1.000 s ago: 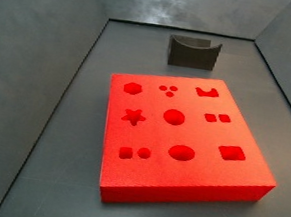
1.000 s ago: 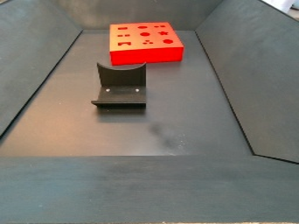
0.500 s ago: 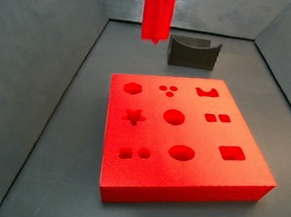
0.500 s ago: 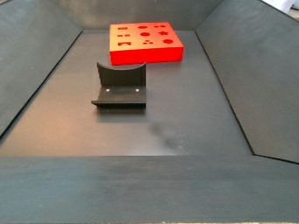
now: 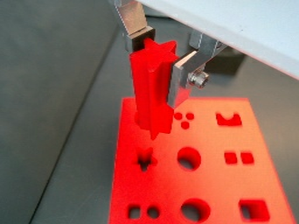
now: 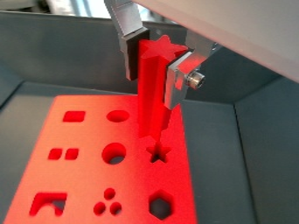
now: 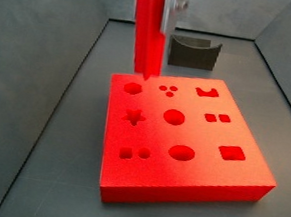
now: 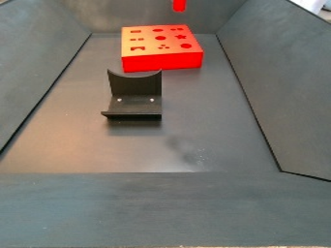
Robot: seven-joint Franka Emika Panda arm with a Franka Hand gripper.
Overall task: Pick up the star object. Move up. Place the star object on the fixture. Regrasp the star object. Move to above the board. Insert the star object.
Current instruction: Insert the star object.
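My gripper is shut on the star object, a long red star-section bar held upright by its top end between the silver fingers. It also shows in a side view, hanging above the back left part of the red board. The board's star-shaped hole is open and shows in both wrist views, under and slightly past the bar's lower end. In a side view only the bar's lower tip shows, above the board.
The dark fixture stands on the floor behind the board; it also shows in a side view, in front of the board. Sloping grey walls enclose the floor. The board carries several other shaped holes.
The gripper with the star object has come from the far top of a side view down and forward over the board. Its tip now enters the other side view.
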